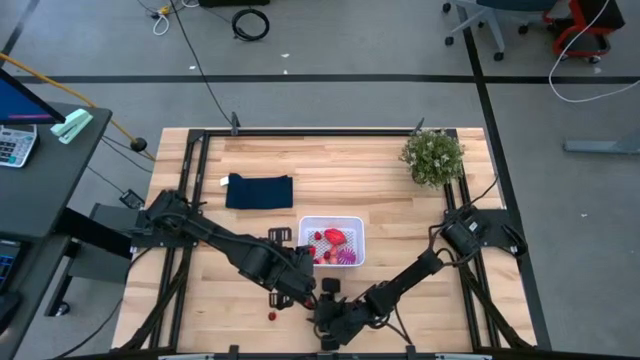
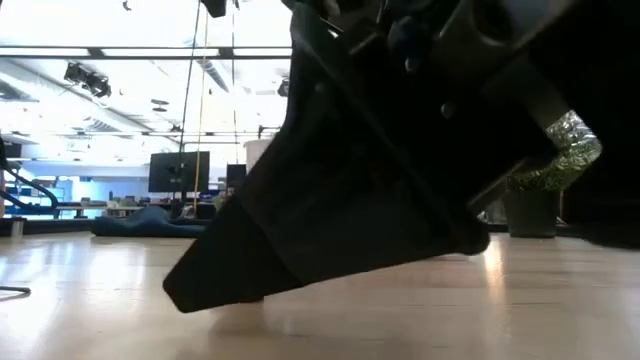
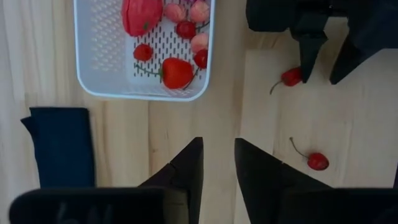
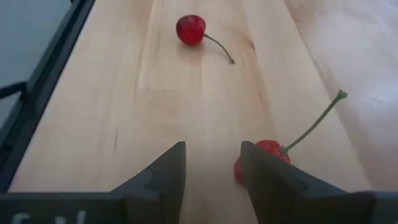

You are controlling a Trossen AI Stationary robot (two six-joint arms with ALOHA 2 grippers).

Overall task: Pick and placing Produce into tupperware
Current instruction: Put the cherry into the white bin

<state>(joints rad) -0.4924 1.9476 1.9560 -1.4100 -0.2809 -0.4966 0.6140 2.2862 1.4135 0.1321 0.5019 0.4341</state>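
Both dark arms reached toward the near edge of the table, meeting below the tupperware (image 1: 331, 242). The left arm stretched in a long diagonal from its base at the left side, its left gripper (image 3: 217, 163) hovering above bare wood with the two wedge-shaped fingers a narrow gap apart and nothing between them. The right arm bent in from its base at the right side, and the right gripper (image 4: 212, 167) sat low over the tabletop, fingers parted; a small wrinkled red piece with a long green stem (image 4: 272, 152) lay just beside one finger, not clearly between the two.

The tupperware was a white, shallow, rounded-corner tray with a perforated bottom. Inside it lay a larger red piece (image 3: 141, 15), a glossy red strawberry-like piece (image 3: 178, 72), several small red and pinkish bits, and, in the high view, a purple-magenta ribbed ball (image 1: 347, 257). A smooth round cherry with a thin stem (image 4: 190, 29) rested on the pale, grained wood well apart from the right gripper. A dark navy folded cloth (image 1: 259, 191) lay beside the tupperware, and a green leafy potted plant (image 1: 433, 156) stood at the far right corner.

The low view was partly blocked by a dark arm body, and the tray's far end was cut off in the left wrist view
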